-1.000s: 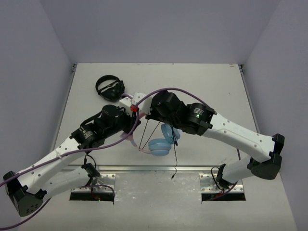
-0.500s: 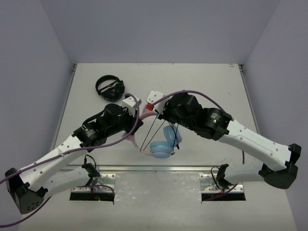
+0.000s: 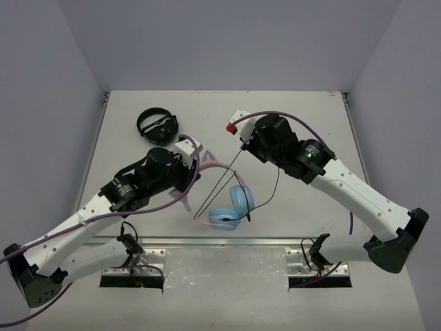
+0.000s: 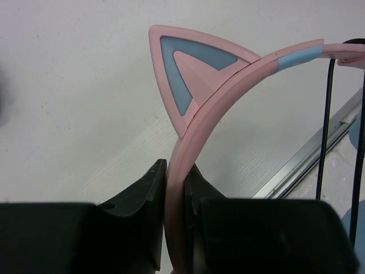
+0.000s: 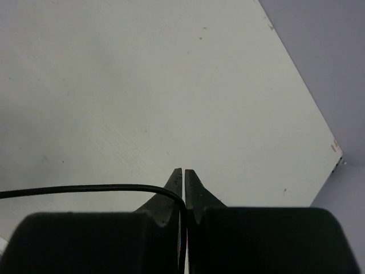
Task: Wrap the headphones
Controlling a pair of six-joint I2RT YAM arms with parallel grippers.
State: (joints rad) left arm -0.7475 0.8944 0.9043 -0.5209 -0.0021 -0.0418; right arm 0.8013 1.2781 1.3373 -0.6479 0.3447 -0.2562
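Observation:
The headphones hang in the middle of the top view, with light blue earcups (image 3: pixel 231 207) low and the pink headband (image 3: pixel 207 165) above them. My left gripper (image 3: pixel 195 157) is shut on the headband (image 4: pixel 211 114) just below a pink cat ear (image 4: pixel 188 74), with the fingers (image 4: pixel 142 194) pressed on both sides. My right gripper (image 3: pixel 234 125) is up and to the right of the headband, shut on the thin black cable (image 5: pixel 85 188). The cable (image 3: pixel 219 181) runs in taut lines from that gripper down to the earcups, with a slack loop on the right.
All-black headphones (image 3: pixel 157 125) lie at the back left of the table. A metal rail (image 3: pixel 227 241) runs along the table's near edge, and it also shows in the left wrist view (image 4: pixel 311 160). Grey walls close in the table on three sides.
My right gripper has moved back and to the right, away from the headband, drawing the cable out into longer taut lines. The left gripper keeps its hold on the headband, and the earcups shifted slightly.

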